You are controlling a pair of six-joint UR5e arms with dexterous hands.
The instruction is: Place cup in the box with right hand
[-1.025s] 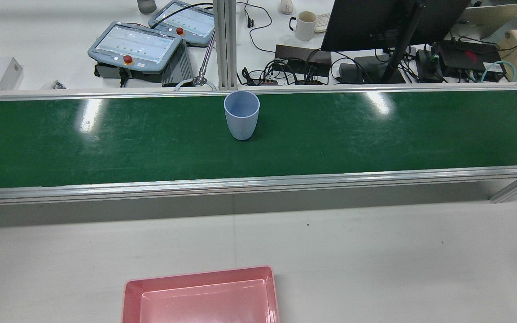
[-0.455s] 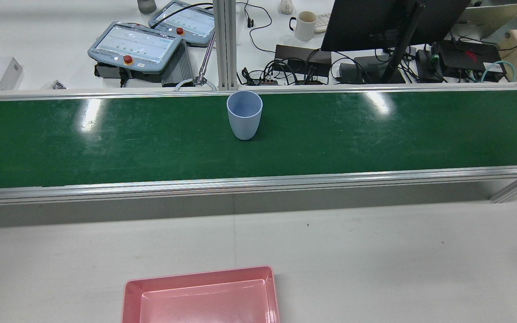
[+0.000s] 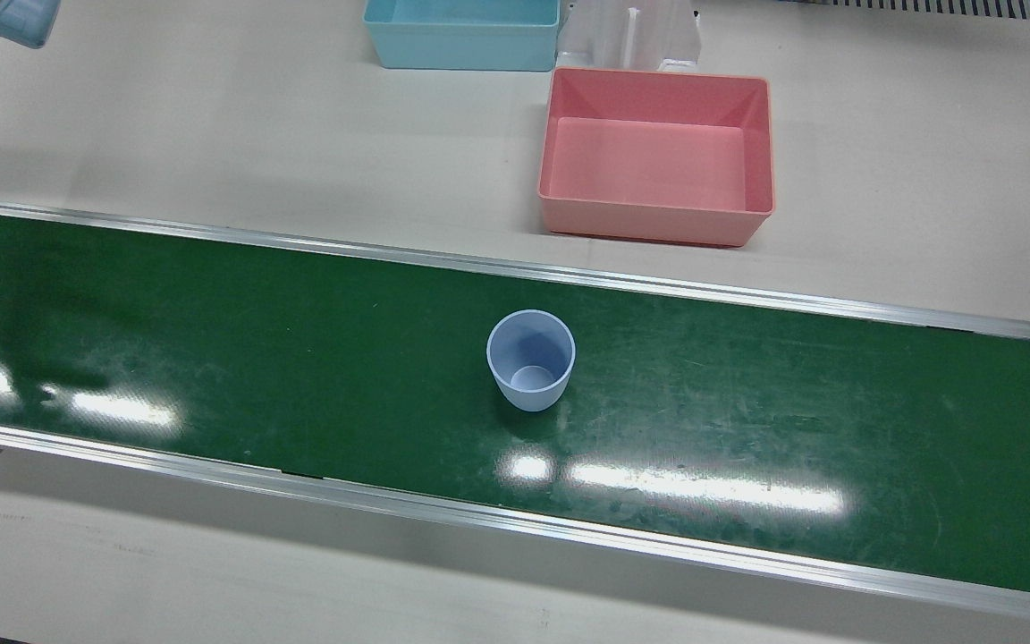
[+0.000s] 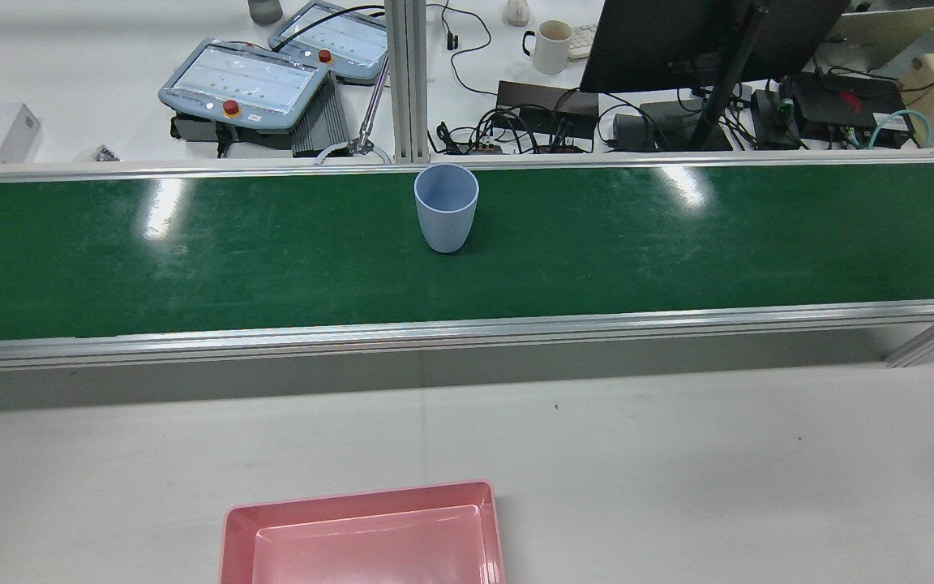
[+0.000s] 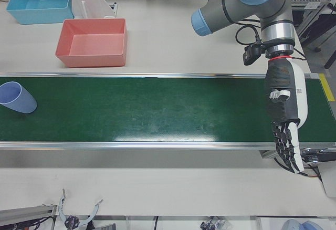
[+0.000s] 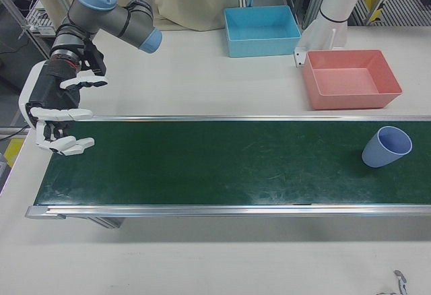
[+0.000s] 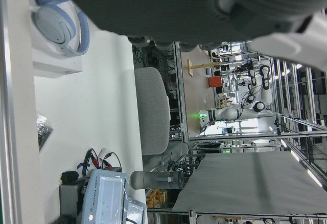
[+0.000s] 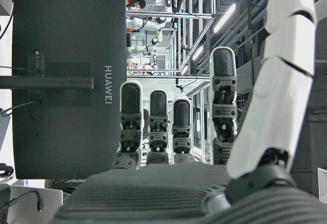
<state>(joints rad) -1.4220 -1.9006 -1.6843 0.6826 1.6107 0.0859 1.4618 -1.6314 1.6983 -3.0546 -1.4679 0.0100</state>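
Cup: the blue cup [image 3: 530, 360] stands upright on the green belt [image 3: 300, 358], long axis vertical, mouth up.
Box: the pink box [image 3: 656, 156] sits on my table [image 3: 211, 134], well apart from the cup; the rear view cuts off its near edge.
My right robot hand [image 6: 59, 116]: fingers spread, holding nothing, over the belt's far end.
My left robot hand [image 5: 285, 117]: open, holding nothing.

A pale blue cup [image 4: 446, 208] stands upright about midway across the green conveyor belt [image 4: 191, 251], well apart from the empty pink box [image 4: 362, 535] on the grey worktop [image 4: 678, 470] at the near edge.
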